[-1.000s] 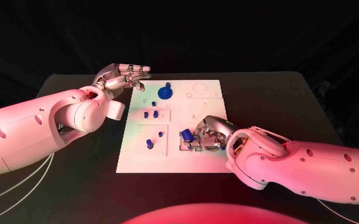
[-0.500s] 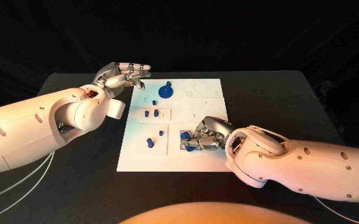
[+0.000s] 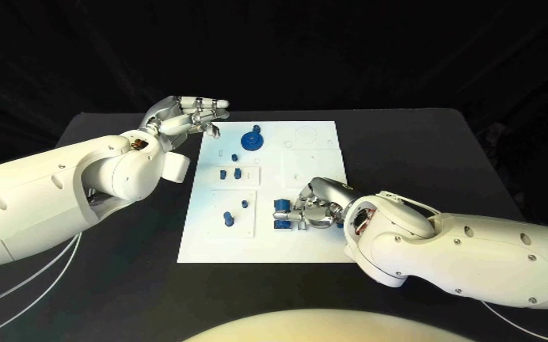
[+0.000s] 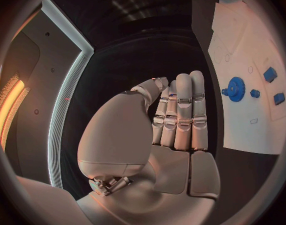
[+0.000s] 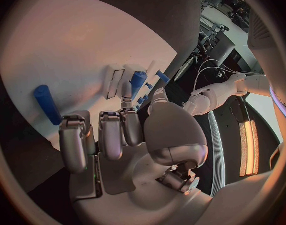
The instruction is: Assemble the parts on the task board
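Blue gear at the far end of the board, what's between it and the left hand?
Bare white task board and black table; head view shows nothing between blue gear and left hand.

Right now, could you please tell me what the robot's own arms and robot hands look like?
Both arms are bulky, smooth white shells with rounded joint housings and small dark screw holes. The left robot hand and right robot hand are silver metal with segmented fingers; pale pads cover the left palm in its wrist view. Thin white cables trail beneath the left arm. The right arm shows a dark seam.

A black table (image 3: 434, 152) against dark backdrop (image 3: 297, 33).
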Available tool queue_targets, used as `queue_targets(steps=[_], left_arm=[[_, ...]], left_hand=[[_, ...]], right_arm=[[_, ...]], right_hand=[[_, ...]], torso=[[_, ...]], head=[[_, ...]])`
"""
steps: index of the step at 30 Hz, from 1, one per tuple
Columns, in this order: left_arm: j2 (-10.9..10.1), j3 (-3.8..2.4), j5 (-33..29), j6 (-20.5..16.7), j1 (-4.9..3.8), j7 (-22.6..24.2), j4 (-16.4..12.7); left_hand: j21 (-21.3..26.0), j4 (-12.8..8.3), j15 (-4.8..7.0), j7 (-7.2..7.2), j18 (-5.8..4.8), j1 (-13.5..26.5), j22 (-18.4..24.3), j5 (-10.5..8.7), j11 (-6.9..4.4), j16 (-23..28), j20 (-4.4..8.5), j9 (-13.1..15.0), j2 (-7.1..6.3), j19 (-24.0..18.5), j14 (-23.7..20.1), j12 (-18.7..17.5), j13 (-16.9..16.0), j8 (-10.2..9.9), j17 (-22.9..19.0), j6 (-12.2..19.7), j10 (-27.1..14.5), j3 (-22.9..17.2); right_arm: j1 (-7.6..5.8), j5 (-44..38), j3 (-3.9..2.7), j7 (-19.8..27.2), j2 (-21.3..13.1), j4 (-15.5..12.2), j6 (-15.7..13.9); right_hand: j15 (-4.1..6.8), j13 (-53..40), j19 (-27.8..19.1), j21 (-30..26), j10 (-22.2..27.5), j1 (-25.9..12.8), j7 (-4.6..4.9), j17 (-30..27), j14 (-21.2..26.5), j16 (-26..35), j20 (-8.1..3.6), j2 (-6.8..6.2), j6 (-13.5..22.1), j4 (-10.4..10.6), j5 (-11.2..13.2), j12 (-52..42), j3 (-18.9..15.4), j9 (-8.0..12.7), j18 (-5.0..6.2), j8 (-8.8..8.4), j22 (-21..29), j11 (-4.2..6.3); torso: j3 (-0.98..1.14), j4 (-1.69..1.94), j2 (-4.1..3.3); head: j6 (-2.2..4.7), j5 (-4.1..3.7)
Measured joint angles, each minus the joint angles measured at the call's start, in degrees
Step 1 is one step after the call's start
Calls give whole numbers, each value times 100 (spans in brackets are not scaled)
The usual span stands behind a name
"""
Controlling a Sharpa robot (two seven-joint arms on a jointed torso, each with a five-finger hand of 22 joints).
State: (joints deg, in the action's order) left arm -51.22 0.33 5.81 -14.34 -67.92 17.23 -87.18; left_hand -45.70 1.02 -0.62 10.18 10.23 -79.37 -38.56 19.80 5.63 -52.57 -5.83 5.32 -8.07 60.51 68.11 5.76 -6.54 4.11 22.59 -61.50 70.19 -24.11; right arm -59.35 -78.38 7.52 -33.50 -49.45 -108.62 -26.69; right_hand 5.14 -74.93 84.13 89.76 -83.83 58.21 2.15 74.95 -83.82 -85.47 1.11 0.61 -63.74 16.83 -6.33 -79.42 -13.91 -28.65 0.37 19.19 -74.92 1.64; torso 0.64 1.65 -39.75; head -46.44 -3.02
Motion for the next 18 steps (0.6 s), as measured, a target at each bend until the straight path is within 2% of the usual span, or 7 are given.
queue_targets(steps=[2, 5, 10, 13, 18], left_arm=[[1, 0, -1, 1, 0, -1, 0], [2, 0, -1, 2, 0, -2, 3], [1, 0, -2, 4, 0, -3, 6], [1, 0, -2, 5, 0, -3, 8], [6, 0, -3, 8, 0, -4, 11]], left_hand=[[0, 2, 0, 0, 0, 0, 0, 0, 12, 0, 0, 0, 0, 0, 0, 0, 0, 0, -2, 0, -12, 2], [0, 15, 0, 0, 0, 0, 5, 0, 21, 0, 0, 0, 0, 0, 0, 0, 0, 0, -6, 0, -21, 15], [0, 15, 0, 0, 0, 0, 5, 0, 21, 0, 0, 0, 0, 0, 0, 0, 0, 0, -7, 0, -21, 15], [0, 15, 0, 0, 0, 0, 4, 0, 21, 0, 0, 0, 0, 0, 0, 0, 0, 0, -6, 0, -21, 15], [0, 15, 0, 0, 0, 0, 4, 0, 21, 0, 0, 0, 0, 0, 0, 0, 0, 0, -6, 0, -21, 15]], right_arm=[[1, -27, -1, 0, -37, -43, -7], [6, -61, -1, 2, -110, -114, -15], [12, -118, -1, 11, -233, -234, -33], [12, -147, -1, 14, -256, -241, -34], [12, -194, -1, 15, -282, -220, -36]], right_hand=[[0, 0, 0, 0, 0, 74, 0, 0, 0, 0, 0, 66, 0, -3, -188, 0, 3, -26, 0, 0, 0, 0], [0, 1, 0, 0, 0, 285, -6, 0, 0, 0, 0, 73, 35, -35, -439, 0, 35, -66, 0, 0, 0, 0], [21, -3, 0, 0, -11, 778, -2, -1, -22, 0, 0, 119, 39, -214, -733, 0, 122, -120, 0, 31, 1, 11], [21, -32, -21, 0, -20, 1084, -2, -1, -21, 0, -21, 117, 39, -386, -787, -17, 214, -150, 0, 31, 1, 20], [17, -38, -21, 0, -17, 1397, -22, -1, -23, 0, -21, 143, 60, -557, -697, -65, 384, -161, 0, 31, 1, 16]], torso=[[2, 0, 0], [2, -1, -1], [4, -2, -2], [4, -5, -2], [3, -4, -4]], head=[[6, -4], [14, -5], [16, 3], [13, 7], [22, 3]])
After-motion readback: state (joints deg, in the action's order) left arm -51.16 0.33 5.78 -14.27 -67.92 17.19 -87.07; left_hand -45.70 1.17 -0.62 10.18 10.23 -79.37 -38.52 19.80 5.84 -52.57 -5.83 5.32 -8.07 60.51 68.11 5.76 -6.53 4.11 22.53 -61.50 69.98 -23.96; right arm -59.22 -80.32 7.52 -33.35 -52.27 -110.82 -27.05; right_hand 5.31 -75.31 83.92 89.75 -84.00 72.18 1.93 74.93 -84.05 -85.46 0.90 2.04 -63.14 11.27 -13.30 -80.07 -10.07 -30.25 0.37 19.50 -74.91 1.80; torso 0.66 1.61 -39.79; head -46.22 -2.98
